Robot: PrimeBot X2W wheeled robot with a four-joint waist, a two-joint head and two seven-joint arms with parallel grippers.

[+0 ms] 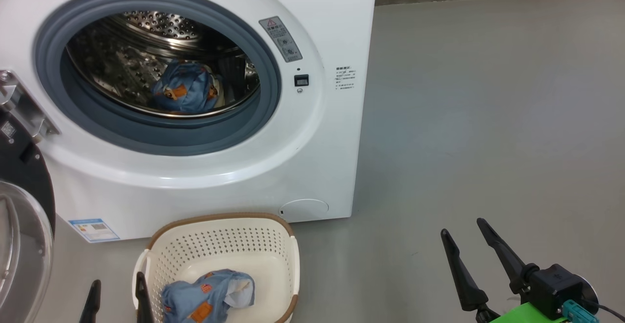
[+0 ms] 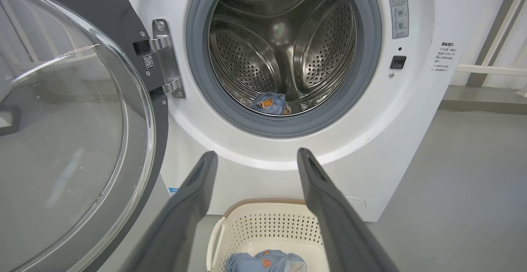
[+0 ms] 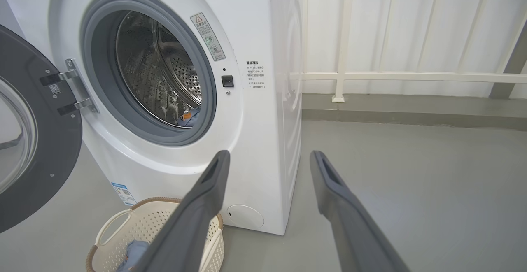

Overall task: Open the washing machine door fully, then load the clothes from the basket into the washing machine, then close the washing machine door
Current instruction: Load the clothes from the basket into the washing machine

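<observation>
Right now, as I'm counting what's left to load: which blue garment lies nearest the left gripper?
The blue garment in the basket, beside the left gripper; the other garment lies inside the drum of the washing machine.

Head view down onto washing machine [image 1: 317,142] and basket [image 1: 224,247]; both wrist views low, toward the same two.

Washing machine door [image 1: 24,181]: was cut off at left edge, head view.
Left hand [image 1: 117,291]: only fingertips showed above bottom edge.
Basket [image 1: 219,217]: near end was cut off below; right hand [image 3: 269,153] hid one side in right wrist view.
Warning label [image 1: 280,38]: print was too small to read.
</observation>
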